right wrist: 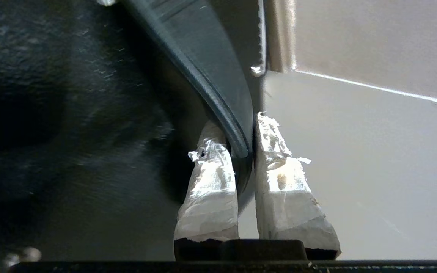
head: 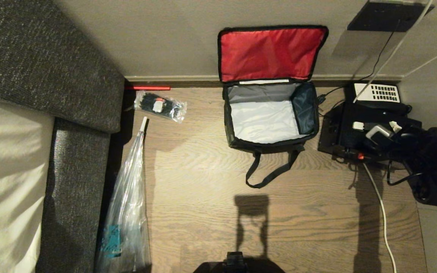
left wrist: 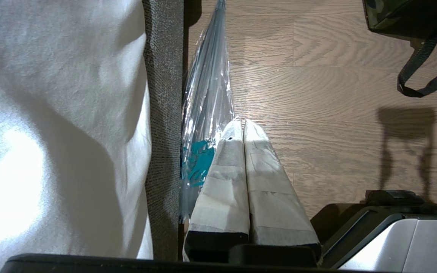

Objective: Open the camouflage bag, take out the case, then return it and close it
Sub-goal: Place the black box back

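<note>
The camouflage bag [head: 237,136] stands open against the wall, its red lid [head: 269,53] folded up and back. Its silver-grey interior [head: 264,121] shows nothing inside. The strap handle [head: 268,172] lies on the floor in front of it. My right gripper [right wrist: 239,127] is shut on the thin grey-black rim [right wrist: 211,87] of the case [right wrist: 70,113], whose dark speckled face fills one side of the right wrist view. In the head view the right arm [head: 436,167] is a dark bulk at the far right. My left gripper [left wrist: 240,123] hangs shut and idle beside the bed.
A folded clear plastic umbrella [head: 125,212] lies along the grey upholstered bed frame [head: 78,182], and a small plastic bag sits near the wall. A black telephone [head: 378,93], plugs [head: 374,132] and a white cable [head: 383,216] crowd the right.
</note>
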### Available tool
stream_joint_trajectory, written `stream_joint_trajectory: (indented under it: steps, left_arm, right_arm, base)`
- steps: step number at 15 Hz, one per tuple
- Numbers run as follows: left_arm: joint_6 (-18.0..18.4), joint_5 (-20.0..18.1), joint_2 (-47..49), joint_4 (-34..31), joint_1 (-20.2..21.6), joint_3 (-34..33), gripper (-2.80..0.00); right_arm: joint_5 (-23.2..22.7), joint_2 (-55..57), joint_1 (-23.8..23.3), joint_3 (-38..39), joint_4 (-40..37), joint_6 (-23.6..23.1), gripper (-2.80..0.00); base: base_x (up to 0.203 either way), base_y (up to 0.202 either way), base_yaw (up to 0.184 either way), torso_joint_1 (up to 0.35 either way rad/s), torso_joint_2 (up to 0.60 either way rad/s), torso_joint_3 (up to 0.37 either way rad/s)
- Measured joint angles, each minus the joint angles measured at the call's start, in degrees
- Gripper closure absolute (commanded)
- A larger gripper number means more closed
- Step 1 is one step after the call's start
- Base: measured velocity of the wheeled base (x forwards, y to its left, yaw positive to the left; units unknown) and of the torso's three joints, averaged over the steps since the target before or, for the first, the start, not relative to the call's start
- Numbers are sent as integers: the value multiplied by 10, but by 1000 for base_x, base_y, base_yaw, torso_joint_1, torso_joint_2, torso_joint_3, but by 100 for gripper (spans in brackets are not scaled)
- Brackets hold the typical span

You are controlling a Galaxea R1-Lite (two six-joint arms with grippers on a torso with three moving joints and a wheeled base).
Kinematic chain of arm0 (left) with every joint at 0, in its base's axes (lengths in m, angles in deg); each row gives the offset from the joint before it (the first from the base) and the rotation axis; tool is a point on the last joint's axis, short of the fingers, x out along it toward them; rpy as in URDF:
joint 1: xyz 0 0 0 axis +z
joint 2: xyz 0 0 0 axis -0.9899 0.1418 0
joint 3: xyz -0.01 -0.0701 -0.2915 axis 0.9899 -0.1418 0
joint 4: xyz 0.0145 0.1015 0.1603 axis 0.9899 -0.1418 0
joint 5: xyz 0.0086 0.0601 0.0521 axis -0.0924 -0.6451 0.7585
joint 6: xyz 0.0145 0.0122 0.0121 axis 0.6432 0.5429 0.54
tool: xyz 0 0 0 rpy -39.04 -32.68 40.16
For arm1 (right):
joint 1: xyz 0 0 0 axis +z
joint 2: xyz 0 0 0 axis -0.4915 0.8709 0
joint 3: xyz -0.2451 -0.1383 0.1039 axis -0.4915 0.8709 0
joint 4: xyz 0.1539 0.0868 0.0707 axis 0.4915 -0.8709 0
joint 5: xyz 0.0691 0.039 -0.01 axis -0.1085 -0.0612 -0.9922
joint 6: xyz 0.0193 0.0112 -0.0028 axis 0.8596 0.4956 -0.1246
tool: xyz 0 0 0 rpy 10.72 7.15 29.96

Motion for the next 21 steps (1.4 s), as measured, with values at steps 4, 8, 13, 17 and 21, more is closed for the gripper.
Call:
stream_joint_trajectory:
  steps: [4,8,13,17,21]
  left_arm:
    - [0,0,0,0,0,0,0]
    - [0,0,0,0,0,0,0]
    - [0,0,0,0,0,0,0]
    - [0,0,0,0,0,0,0]
    - [0,0,0,0,0,0,0]
  right_arm:
    - [-2,-52,0,27,-2,2,0]
    - [-1,-88,-1,41,6,1,0]
    - [0,-120,-1,47,7,0,0]
    - [-2,-160,-1,71,6,2,0]
    - [-2,-196,-3,82,7,2,0]
  base:
    - [0,0,0,0,0,0]
    - [0,0,0,0,0,0]
    - [0,0,0,0,0,0]
    - [0,0,0,0,0,0]
    - [0,0,0,0,0,0]
